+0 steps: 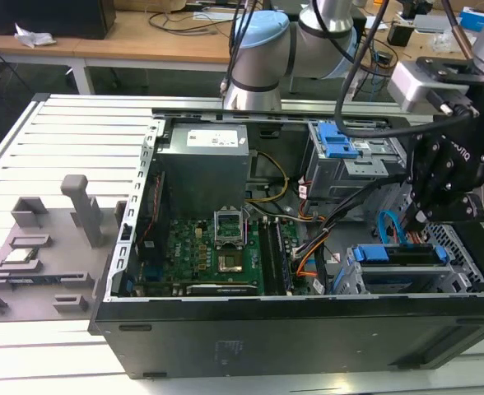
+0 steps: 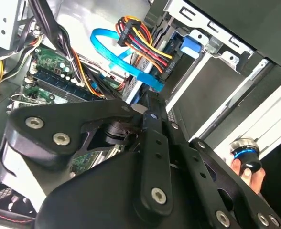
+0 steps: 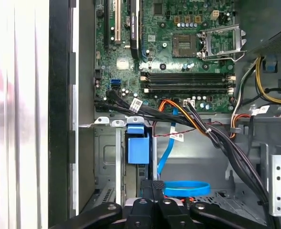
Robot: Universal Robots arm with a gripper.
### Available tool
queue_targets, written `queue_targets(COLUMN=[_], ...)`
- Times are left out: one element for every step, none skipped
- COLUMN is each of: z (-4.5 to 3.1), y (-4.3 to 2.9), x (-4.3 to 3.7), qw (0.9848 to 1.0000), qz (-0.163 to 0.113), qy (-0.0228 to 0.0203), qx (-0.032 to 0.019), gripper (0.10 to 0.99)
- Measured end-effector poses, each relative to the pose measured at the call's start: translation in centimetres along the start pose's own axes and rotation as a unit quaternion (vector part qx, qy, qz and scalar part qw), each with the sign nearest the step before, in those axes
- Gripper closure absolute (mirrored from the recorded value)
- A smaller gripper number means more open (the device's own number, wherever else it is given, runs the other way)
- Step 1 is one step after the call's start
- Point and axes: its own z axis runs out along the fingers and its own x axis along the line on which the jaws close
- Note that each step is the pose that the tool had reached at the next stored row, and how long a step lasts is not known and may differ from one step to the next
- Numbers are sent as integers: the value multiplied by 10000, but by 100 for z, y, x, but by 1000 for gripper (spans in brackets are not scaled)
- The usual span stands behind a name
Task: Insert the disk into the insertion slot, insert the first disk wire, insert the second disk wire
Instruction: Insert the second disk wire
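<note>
tool (image 1: 421, 220): we're hovering at the disk (image 1: 398, 255) rear, lower right; grip state — can't tell
second disk wire (image 2: 126, 59): looping beside the fingers
risk: we're crowding it, plug could skew

I see a long wooden table (image 1: 135, 37) at the back with wires (image 1: 184, 18) lying on it. A white slatted bench (image 1: 61, 148) sits under me. The light is bright.

We see the disk (image 1: 394, 253), blue-framed, seated in the silver insertion slot (image 1: 452, 276). The light blue second disk wire (image 2: 119, 57) loops beside the orange, red and black first disk wire (image 2: 140, 43).
</note>
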Motion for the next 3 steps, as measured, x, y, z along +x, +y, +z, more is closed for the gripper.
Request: queue_targets(z=[-8,-8,-9], y=[0,0,0], x=[0,0,0], qw=[10000,10000,10000], qz=[0,0,0], qy=[0,-2,-2], qx=[0,0,0], gripper=[980,980,980])
